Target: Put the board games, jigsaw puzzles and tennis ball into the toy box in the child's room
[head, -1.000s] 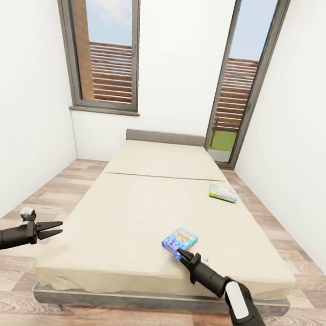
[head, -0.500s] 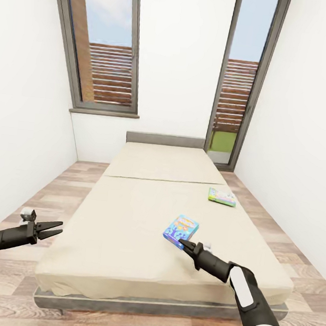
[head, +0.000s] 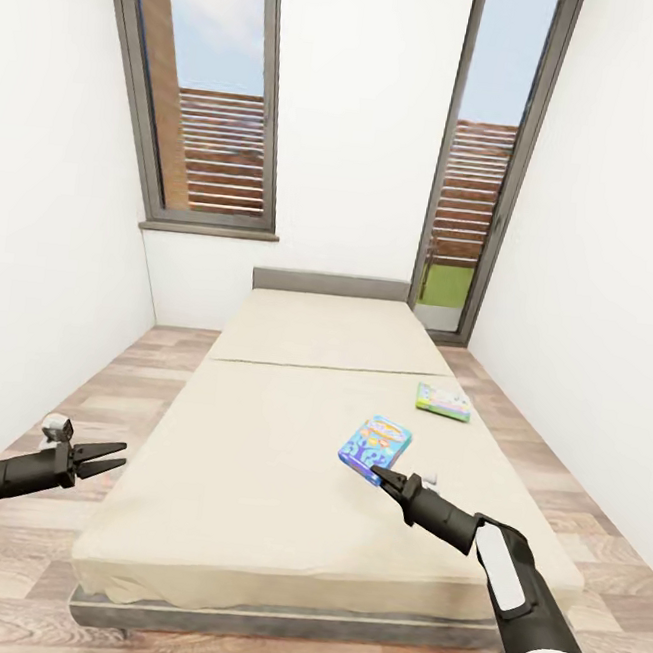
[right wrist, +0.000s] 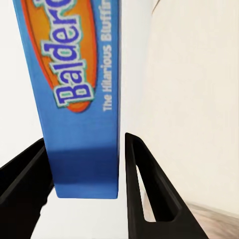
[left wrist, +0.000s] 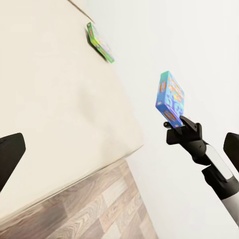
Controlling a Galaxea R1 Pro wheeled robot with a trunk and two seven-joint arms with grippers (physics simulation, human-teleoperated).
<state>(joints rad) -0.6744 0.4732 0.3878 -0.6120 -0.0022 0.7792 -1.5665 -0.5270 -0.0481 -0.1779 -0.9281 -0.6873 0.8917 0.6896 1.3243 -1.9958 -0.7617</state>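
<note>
Here the right gripper [head: 376, 469] pinches one short edge of the blue board game [head: 375, 448], a box lettered "Balderdash"; the right wrist view shows both fingers [right wrist: 149, 189] pressed against the box's [right wrist: 74, 89] faces near its end. The box hangs clear above the bed [head: 254, 440], tilted up from the mattress, as the left wrist view confirms [left wrist: 170, 99].

The grip sits at the very edge, so the box will likely want to swing or slip; carrying it well means slow turns, a steady wrist, and the long side kept from catching anything. The second board game [head: 444, 400], green-edged, lies flat near the bed's far right side, well apart from the held one.

The left gripper [head: 112, 458] hovers empty with fingers spread, beyond the bed's left edge over the wood floor [head: 77, 401]. Floor strips run along both sides of the bed, narrow between mattress and white walls [head: 44, 237], so backing out looks easier than turning in place.
</note>
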